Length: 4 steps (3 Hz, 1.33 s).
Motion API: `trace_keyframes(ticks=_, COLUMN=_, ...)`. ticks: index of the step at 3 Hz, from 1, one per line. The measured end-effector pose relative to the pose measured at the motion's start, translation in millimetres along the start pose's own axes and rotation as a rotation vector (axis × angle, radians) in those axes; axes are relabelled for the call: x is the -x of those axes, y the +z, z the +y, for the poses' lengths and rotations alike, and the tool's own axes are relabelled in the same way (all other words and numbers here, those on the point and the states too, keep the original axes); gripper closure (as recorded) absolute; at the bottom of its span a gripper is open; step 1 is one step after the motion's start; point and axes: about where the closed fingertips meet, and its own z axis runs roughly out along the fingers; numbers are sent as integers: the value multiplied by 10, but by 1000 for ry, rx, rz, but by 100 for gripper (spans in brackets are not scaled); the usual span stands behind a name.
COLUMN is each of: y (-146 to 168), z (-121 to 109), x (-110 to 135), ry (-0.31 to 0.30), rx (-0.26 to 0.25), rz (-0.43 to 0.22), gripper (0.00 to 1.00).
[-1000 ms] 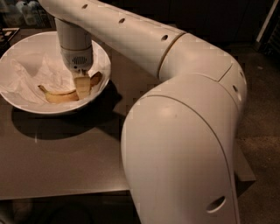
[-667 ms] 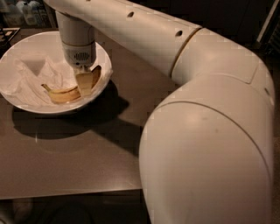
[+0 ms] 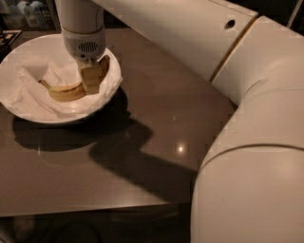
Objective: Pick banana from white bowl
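Observation:
The banana, yellow with brown marks, is held curved in my gripper just above the crumpled white paper inside the wide white bowl at the upper left of the camera view. Its dark stem tip points left and its other end rises toward the bowl's right rim. My gripper hangs straight down from the wrist into the bowl, holding the banana's middle-right part, and hides that stretch of it.
The bowl stands on a dark brown table whose front edge runs along the bottom. My own white arm fills the right side and top. A dark shelf with bottles stands behind the bowl at the top left.
My arm's elbow and shoulder have swung closer and further right in the view. The gripper has lifted the banana off the paper in the bowl.

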Motion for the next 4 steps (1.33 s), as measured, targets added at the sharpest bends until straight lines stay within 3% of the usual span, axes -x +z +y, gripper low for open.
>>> trace_keyframes(ticks=1, y=-257, z=154, x=16, ry=-59, rx=-58, rz=-79, gripper=100)
trace_keyframes(ticks=2, y=-503, z=371, x=-34, ry=-131, rx=-137, rz=-212, gripper=100)
trace_keyframes(ticks=3, y=-683, z=596, x=-134, ry=-169, rx=-195, rz=-301, gripper=100)
trace_keyframes(ticks=4, y=-784, z=844, x=-198, ry=-190, rx=-201, rz=-336, gripper=100)
